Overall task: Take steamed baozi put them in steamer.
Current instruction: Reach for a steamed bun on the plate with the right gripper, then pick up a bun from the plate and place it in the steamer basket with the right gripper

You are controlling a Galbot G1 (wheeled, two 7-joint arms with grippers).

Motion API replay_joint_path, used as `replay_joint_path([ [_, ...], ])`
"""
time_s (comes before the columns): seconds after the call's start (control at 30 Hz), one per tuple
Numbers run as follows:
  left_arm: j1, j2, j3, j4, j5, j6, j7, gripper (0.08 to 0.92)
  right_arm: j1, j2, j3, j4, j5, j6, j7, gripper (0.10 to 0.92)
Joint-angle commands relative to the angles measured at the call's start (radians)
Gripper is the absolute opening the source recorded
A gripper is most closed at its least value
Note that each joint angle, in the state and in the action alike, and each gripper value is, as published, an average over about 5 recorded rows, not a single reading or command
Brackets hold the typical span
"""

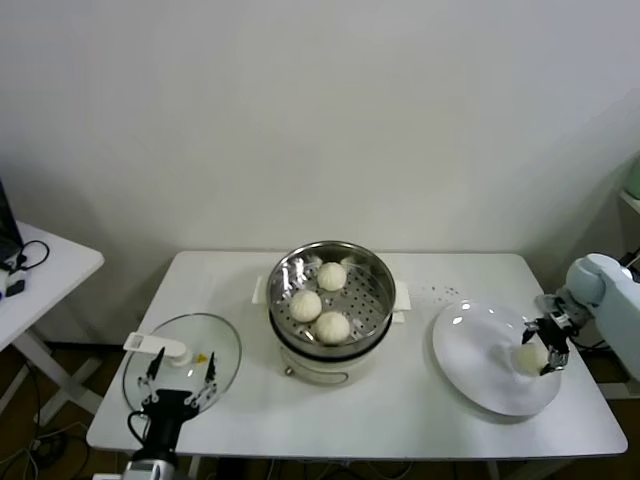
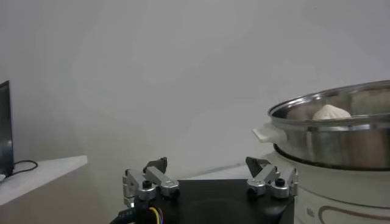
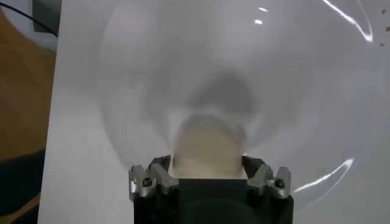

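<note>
Last bun: the steamed baozi [image 3: 204, 148] lies on the white plate [image 1: 470, 345], directly between the right gripper [image 1: 545, 352] fingers.
Jaws: straddling it, seemingly not yet clamped.
Steamer [image 1: 372, 272]: holds three buns.
Left gripper [image 1: 180, 380]: parked, jaws apart.

Right gripper [image 1: 545, 352] is lowered at the right, left gripper [image 1: 180, 378] parked with jaws spread.

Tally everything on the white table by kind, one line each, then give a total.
Steamed baozi: 4, three in the steamer, one on the plate
Steamer: 1
White plate: 1
Glass lid: 1
Total: 7
</note>
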Motion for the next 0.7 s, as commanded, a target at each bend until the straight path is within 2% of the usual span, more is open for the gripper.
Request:
replay_joint_path([
  [0.03, 0.000, 0.001, 0.000, 0.000, 0.000, 0.001, 0.000, 0.823, -0.007, 0.005, 0.007, -0.003, -0.021, 0.003, -0.002, 0.762],
  [0.4, -0.001, 0.001, -0.001, 0.000, -0.003, -0.001, 0.000, 0.823, 0.024, -0.005, -0.015, -0.001, 0.040, -0.017, -0.001, 0.742],
  [0.57, -0.001, 0.000, -0.004, -0.001, -0.007, -0.003, 0.000, 0.823, 0.094, -0.022, -0.092, 0.012, 0.127, -0.051, -0.001, 0.741],
  [0.7, 0.001, -0.001, -0.006, -0.001, -0.013, -0.007, 0.000, 0.823, 0.193, -0.043, -0.217, 0.051, 0.260, -0.093, -0.001, 0.740],
])
